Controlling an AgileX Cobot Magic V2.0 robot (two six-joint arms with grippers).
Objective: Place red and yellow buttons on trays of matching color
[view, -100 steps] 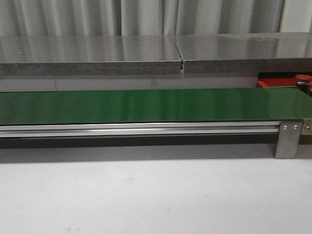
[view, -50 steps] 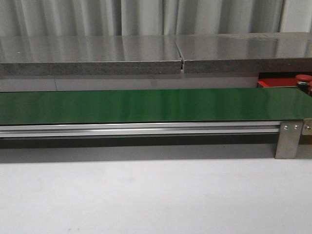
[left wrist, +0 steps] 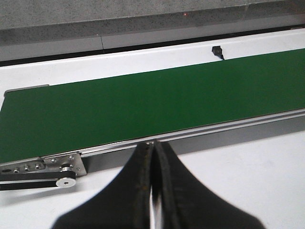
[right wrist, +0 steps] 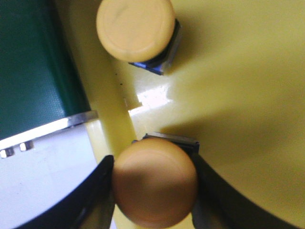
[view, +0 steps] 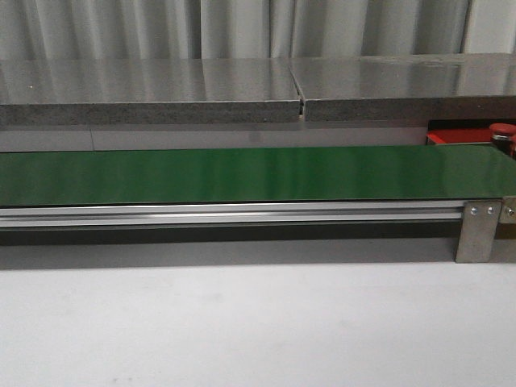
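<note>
Green dominates: the long belt (view: 242, 173) crosses the front view from nine o'clock to three o'clock, bare along all its visible length; behind its three-o'clock end a strip of the red tray (view: 455, 136) shows, with a red button (view: 501, 129) standing at the frame's edge — whether it sits on that tray or just beside it I cannot tell.

Next in size is the yellow tray (right wrist: 238, 95), seen only by the right wrist camera; its rim runs alongside the belt's end. On its floor stands one yellow button (right wrist: 136, 29), apart from the tool and untouched. A second yellow-capped button (right wrist: 155, 183) sits clamped between the two black fingers of the right gripper (right wrist: 155, 191), cap toward the camera, so its axis points up at the lens; its grey body is partly hidden beneath the cap, and whether it already touches the tray floor cannot be told. The relation that matters — the held button lies over yellow plastic just inside the rim, not over the belt — suggests, in my judgement, that the next move is only a release and a lift.

The left gripper (left wrist: 153, 145) has its fingers pressed together on nothing, poised just short of the belt's near edge; the right arm is plainly the nearer one to both trays.

No brand, label or readable writing appears anywhere.
</note>
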